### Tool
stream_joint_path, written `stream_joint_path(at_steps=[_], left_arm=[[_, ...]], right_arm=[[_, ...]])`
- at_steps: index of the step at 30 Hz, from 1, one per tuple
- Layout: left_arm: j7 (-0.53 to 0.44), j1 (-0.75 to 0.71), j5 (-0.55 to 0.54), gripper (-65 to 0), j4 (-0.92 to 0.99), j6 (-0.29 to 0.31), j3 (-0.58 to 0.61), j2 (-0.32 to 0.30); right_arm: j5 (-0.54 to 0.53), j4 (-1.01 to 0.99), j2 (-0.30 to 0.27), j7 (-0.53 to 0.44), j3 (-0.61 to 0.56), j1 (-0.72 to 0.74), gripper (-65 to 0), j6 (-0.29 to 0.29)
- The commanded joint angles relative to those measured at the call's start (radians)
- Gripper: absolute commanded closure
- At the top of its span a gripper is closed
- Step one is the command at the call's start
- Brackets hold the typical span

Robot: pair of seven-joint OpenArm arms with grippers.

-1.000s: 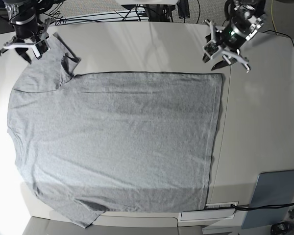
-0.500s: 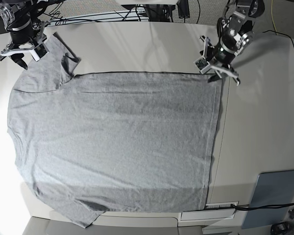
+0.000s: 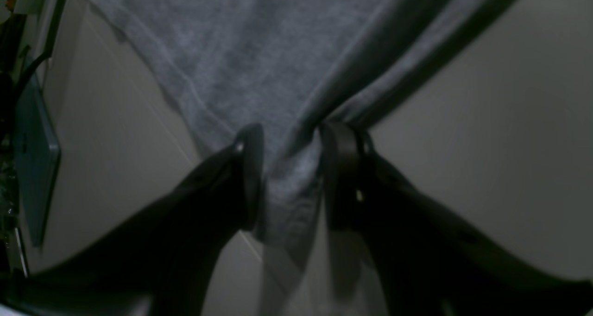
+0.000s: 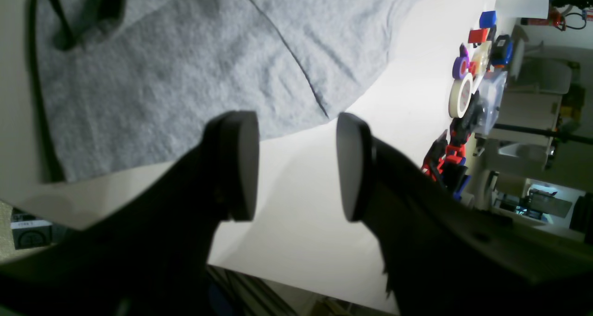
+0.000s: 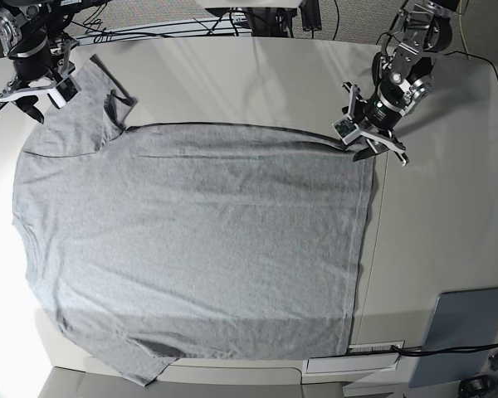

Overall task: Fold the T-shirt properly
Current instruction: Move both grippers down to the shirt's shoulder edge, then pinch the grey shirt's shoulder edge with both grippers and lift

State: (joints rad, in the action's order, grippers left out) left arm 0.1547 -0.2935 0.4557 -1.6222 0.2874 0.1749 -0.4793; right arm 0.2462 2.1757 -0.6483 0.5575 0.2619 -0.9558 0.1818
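a soft, light grey t-shirt (image 5: 191, 240) lies flat on the table (image 5: 448, 215); it looks limp, best pinched at hem corners. the left gripper (image 3: 289, 177) straddles its far hem corner, jaws apart, unclenched. the right gripper (image 4: 296, 165) hangs open, empty, beside the sleeve (image 5: 83, 108).

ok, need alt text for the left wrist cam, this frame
Close-up from the left gripper: its two dark fingers straddle a bunched corner of the grey T-shirt, jaws apart with fabric between them. The shirt fans out upward over the pale table; a grey-blue panel shows at the left edge.
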Motion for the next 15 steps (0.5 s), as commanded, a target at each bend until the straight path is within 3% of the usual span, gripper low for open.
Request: stream_joint_path(at_steps=[1, 5, 15], left_arm=[[0.114, -0.019, 0.039, -23.7, 0.031, 0.053, 0.000, -0.024], [0.115, -0.007, 0.039, -23.7, 0.039, 0.063, 0.000, -0.029], [0.116, 0.050, 0.038, -22.0, 0.039, 0.153, 0.000, -0.031]], right_arm=[[0.008, 0.015, -0.015, -0.008, 0.008, -0.005, -27.0, 0.000], [0.008, 0.015, -0.017, -0.015, 0.008, -0.005, -27.0, 0.056], [0.009, 0.015, -0.017, -0.015, 0.008, 0.014, -27.0, 0.061]])
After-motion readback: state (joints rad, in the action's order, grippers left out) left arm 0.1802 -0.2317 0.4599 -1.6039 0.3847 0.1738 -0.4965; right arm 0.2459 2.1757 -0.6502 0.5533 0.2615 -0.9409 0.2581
